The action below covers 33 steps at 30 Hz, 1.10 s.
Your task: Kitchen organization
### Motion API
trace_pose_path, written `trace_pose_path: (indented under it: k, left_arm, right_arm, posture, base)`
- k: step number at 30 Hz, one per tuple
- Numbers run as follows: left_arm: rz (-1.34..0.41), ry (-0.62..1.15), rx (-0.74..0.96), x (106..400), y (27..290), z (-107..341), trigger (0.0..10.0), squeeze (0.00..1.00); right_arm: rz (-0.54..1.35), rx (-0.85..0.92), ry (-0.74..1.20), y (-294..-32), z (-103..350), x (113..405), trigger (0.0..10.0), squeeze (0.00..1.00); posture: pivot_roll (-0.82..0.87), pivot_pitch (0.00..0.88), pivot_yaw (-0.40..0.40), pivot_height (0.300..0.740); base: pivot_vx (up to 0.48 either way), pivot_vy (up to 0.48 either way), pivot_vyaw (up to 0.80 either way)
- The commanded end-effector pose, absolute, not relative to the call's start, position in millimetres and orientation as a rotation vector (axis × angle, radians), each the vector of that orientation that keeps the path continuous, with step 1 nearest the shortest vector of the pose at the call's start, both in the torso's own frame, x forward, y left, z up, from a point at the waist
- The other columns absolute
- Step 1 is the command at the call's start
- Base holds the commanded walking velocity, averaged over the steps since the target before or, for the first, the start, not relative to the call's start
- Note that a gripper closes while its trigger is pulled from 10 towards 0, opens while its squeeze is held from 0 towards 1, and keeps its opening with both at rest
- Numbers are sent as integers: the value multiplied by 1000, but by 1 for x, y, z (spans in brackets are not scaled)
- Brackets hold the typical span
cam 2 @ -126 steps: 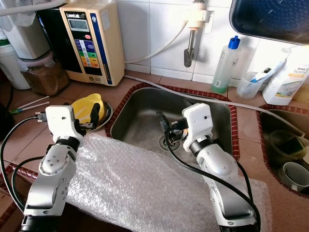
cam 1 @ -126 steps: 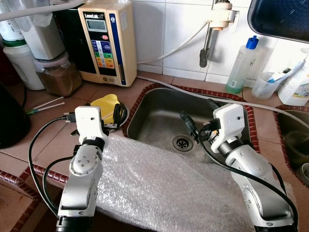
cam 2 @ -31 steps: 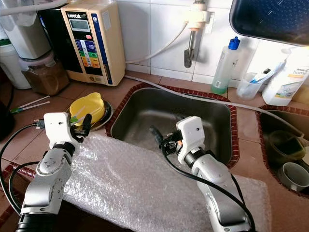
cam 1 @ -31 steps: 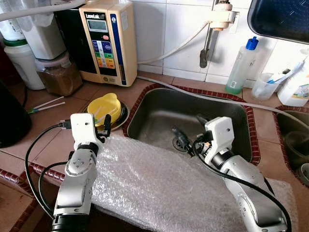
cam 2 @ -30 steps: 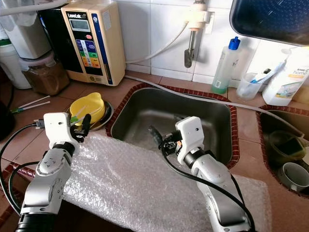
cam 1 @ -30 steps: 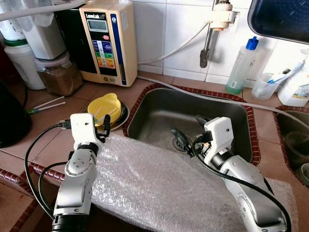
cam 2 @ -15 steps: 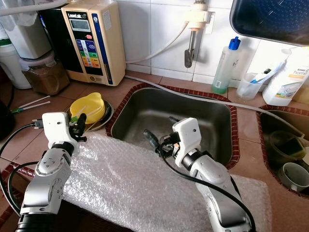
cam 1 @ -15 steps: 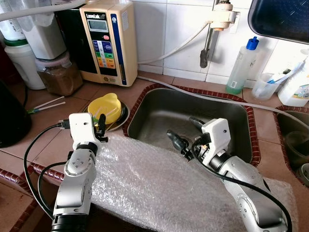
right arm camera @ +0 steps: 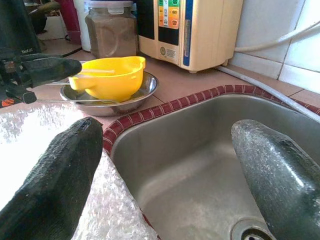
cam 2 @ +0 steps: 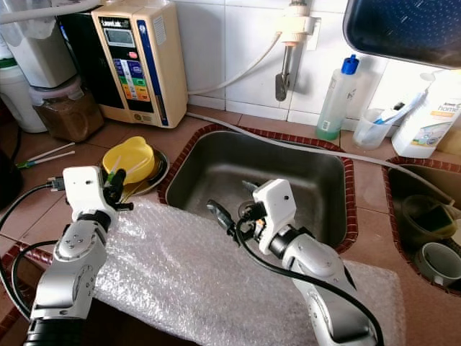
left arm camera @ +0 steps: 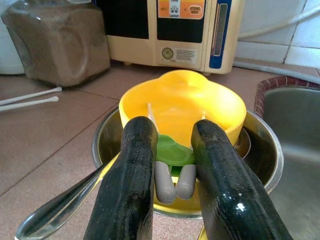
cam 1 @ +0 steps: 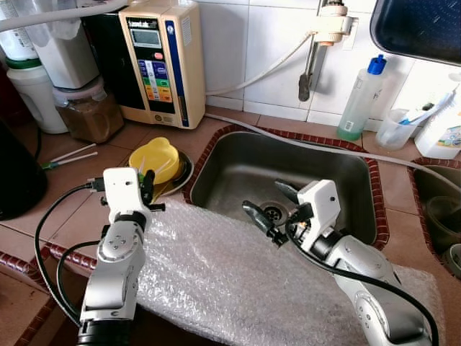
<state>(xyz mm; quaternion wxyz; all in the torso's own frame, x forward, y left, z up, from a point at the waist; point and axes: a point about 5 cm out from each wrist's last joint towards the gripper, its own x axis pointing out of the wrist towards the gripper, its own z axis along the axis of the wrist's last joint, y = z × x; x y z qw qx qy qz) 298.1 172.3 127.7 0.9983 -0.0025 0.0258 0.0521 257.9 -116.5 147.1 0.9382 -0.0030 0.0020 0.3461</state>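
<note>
The right pincer point(cam 1: 272, 207) has drifted left over the sink point(cam 1: 238, 155), fingers wide, empty; the left pincer point(left arm camera: 170, 175) stands narrowly parted before the yellow bowl point(left arm camera: 185, 107).

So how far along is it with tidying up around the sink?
Nothing looks put away yet. The left gripper is at the yellow bowl in the steel dish; the right gripper hangs open over the sink. The bubble wrap lies across the counter edge.
</note>
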Motion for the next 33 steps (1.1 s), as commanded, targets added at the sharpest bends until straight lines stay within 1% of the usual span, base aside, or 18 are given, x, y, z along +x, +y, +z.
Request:
trace_pose_path:
  k: [1,3,5,12,17,29,31,33]
  left_arm:
    - [108,16,3,302,170,136,0,0]
    - [99,-8,14,304,167,141,0,0]
    - [69,-73,63,306,161,152,0,0]
    - [33,-158,107,309,151,166,0,0]
    - [26,-164,104,311,149,167,0,0]
    - [32,-164,95,311,146,163,0,0]
    - [27,-175,97,311,145,165,0,0]
    - [-8,-221,93,311,138,172,0,0]
  right_arm:
    - [723,-20,-21,-116,153,259,10000,0]
    - [712,-26,-25,-117,153,260,10000,0]
    - [678,-33,-34,-120,155,263,10000,0]
    - [704,-17,-46,-118,159,264,10000,0]
    - [780,27,-40,-111,162,261,10000,0]
    - [871,13,-42,-109,163,258,10000,0]
    - [872,14,-40,-109,163,258,10000,0]
    - [868,15,-37,-111,163,258,10000,0]
  posture:
    - [40,0,32,740]
    - [36,0,32,740]
    - [30,0,30,740]
    - [29,0,30,740]
    - [28,0,30,740]
    - [27,0,18,740]
    - [27,0,18,740]
    - [26,0,18,740]
  base:
    - [0,0,0]
    - [0,0,0]
    - [0,0,0]
    - [0,0,0]
    - [0,0,0]
    - [0,0,0]
    - [0,0,0]
    - [0,0,0]
